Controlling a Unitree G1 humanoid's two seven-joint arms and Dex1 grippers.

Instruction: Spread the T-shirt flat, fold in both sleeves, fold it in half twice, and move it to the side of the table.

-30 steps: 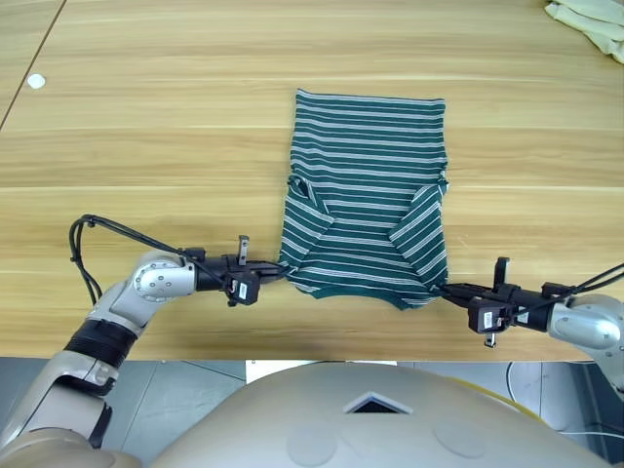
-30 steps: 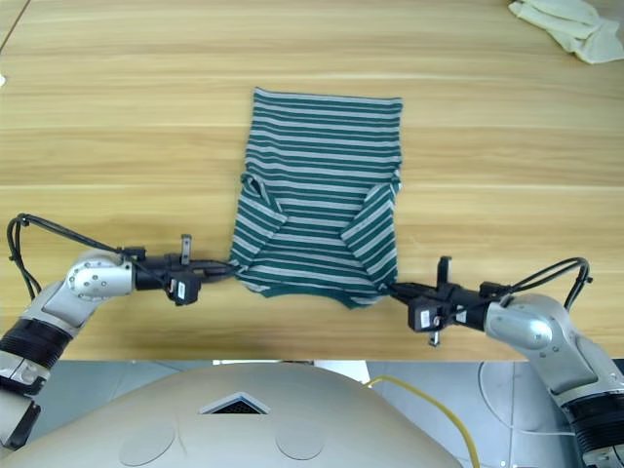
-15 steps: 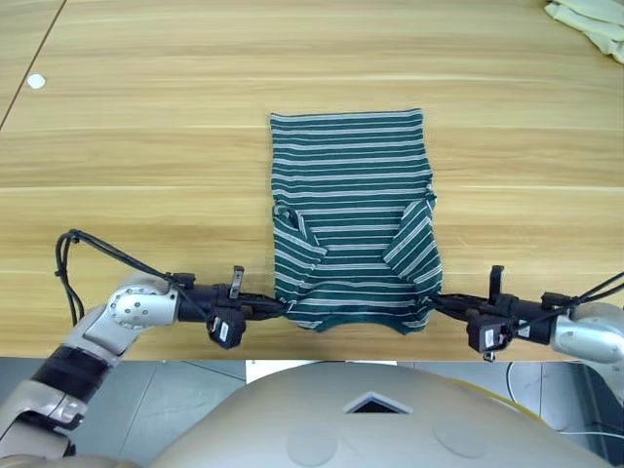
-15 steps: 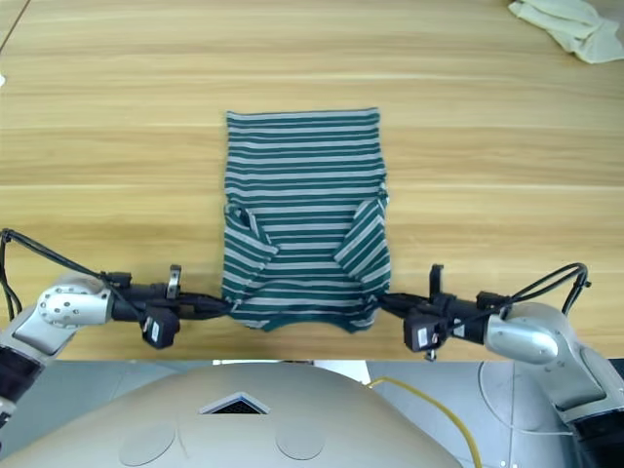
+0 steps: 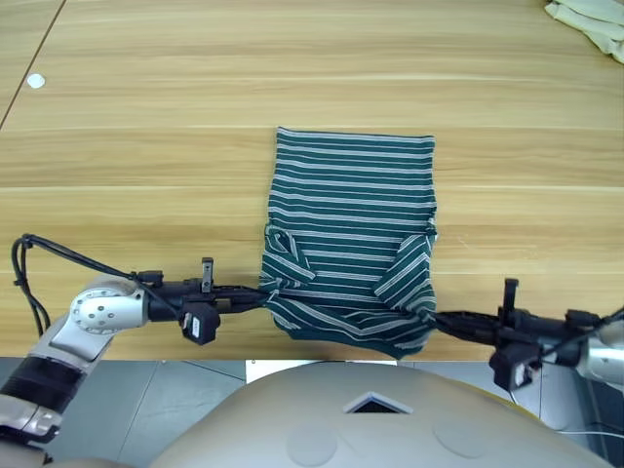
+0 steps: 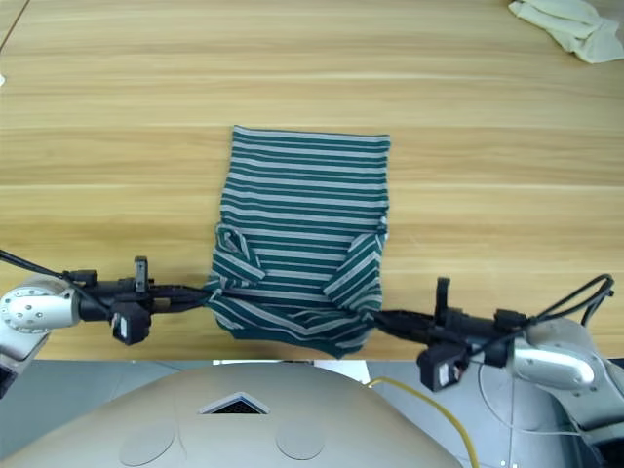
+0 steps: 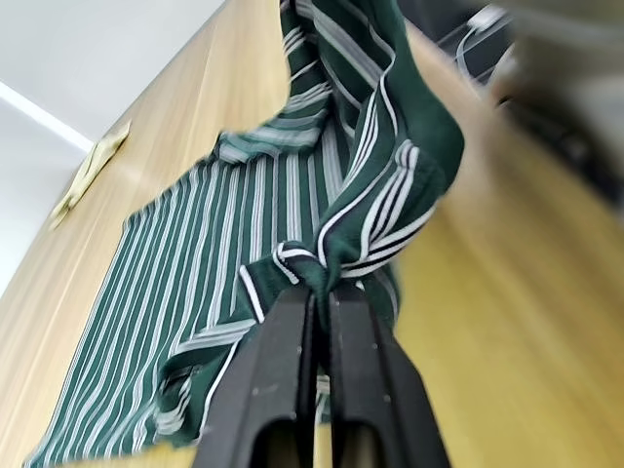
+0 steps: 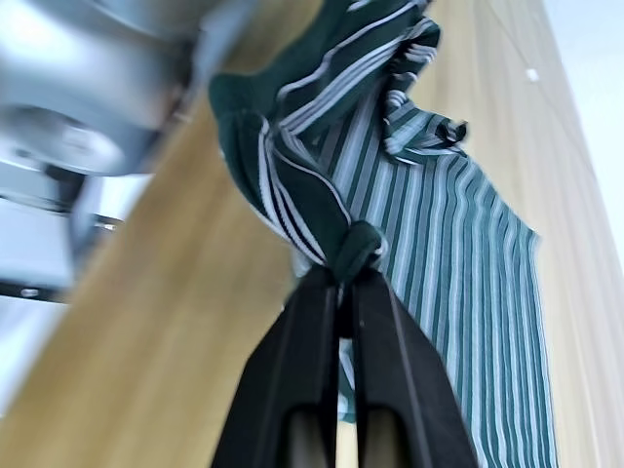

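Observation:
The green T-shirt with white stripes (image 5: 353, 214) lies lengthwise on the wooden table (image 5: 146, 146), both sleeves folded in over its body. Its near hem is raised off the table and hangs between the two grippers. My left gripper (image 5: 263, 290) is shut on the near left corner of the T-shirt (image 7: 322, 268). At the near right corner my right gripper (image 5: 432, 317) is shut on the cloth too, the fabric bunched at its tips (image 8: 353, 244). The far edge of the shirt rests flat on the table.
A crumpled pale cloth (image 5: 588, 24) lies at the far right corner of the table. A small white round spot (image 5: 36, 82) sits at the far left. The table's near edge runs just under the grippers.
Both grippers have lifted the T-shirt's near hem off the table, and the right one has drawn nearer to me. The shirt's far edge slid nearer to me from its earlier place.

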